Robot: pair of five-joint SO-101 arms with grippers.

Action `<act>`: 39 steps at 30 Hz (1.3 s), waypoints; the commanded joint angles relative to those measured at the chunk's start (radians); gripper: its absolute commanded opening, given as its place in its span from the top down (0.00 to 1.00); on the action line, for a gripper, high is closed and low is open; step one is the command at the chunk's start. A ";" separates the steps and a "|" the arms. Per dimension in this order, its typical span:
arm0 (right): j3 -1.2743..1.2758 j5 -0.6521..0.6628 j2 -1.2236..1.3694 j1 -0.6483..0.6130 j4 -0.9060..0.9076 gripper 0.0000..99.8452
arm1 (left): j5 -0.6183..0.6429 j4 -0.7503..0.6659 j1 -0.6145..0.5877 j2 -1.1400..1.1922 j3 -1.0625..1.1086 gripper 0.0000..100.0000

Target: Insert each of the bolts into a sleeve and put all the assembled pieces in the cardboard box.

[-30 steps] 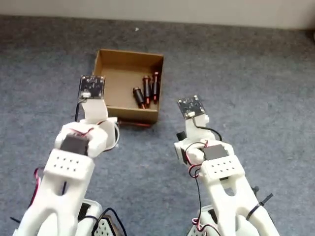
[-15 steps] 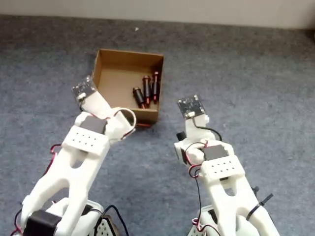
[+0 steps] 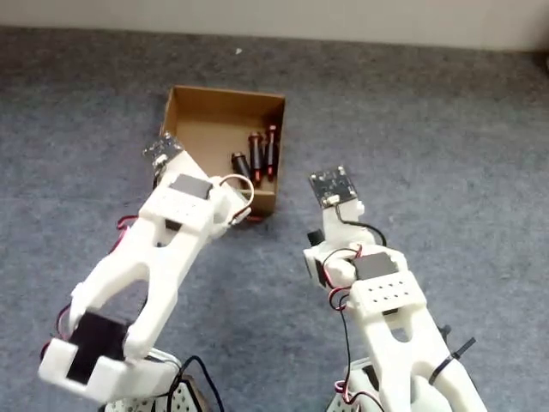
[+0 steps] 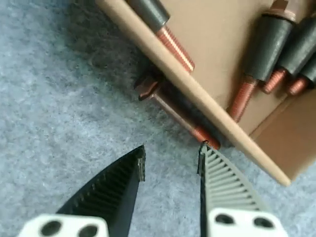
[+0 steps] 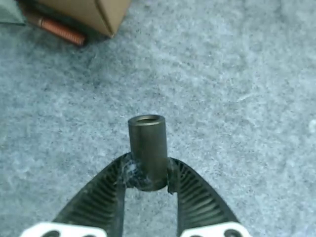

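The cardboard box (image 3: 184,103) holds four assembled pieces (image 3: 255,154). One bolt (image 4: 170,111) lies on the carpet (image 3: 429,129) against its outer wall. Left hand (image 4: 172,147) spread; right hand (image 5: 148,170) pinches one sleeve (image 5: 147,143).

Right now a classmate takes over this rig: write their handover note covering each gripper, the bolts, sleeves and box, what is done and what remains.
Left gripper: open, just short of the loose bolt.
Right gripper: shut on an empty sleeve, open end pointing away from the wrist.
The bolt lies outside the cardboard box, against its wall.
Done: at least three assembled pieces lie in the box.
To do: pick up the bolt, insert it into the sleeve, box that piece.
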 commanded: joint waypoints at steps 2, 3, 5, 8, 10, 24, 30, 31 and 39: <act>-0.010 -0.009 -0.033 0.012 -0.016 0.99 | 0.008 -0.005 -0.048 0.087 -0.119 0.81; -0.010 -0.009 -0.033 0.012 -0.016 0.99 | 0.008 -0.005 -0.054 0.114 -0.139 0.81; -0.010 -0.009 -0.033 0.012 -0.016 0.99 | 0.008 -0.005 -0.058 0.173 -0.179 0.81; -0.010 -0.009 -0.033 0.012 -0.016 0.99 | 0.008 -0.003 -0.058 0.252 -0.229 0.81; -0.010 -0.009 -0.033 0.012 -0.016 0.99 | 0.008 -0.002 -0.058 0.295 -0.252 0.81; -0.008 -0.009 -0.033 0.012 -0.016 0.99 | 0.009 0.002 -0.179 0.346 -0.263 0.82; 0.005 -0.009 -0.041 0.012 -0.016 0.99 | 0.041 0.003 -0.202 0.354 -0.262 0.82; 0.005 -0.009 -0.041 0.012 -0.016 0.99 | 0.041 0.003 -0.202 0.354 -0.262 0.82; 0.005 -0.009 -0.041 0.012 -0.016 0.99 | 0.041 0.029 -0.205 0.344 -0.263 0.97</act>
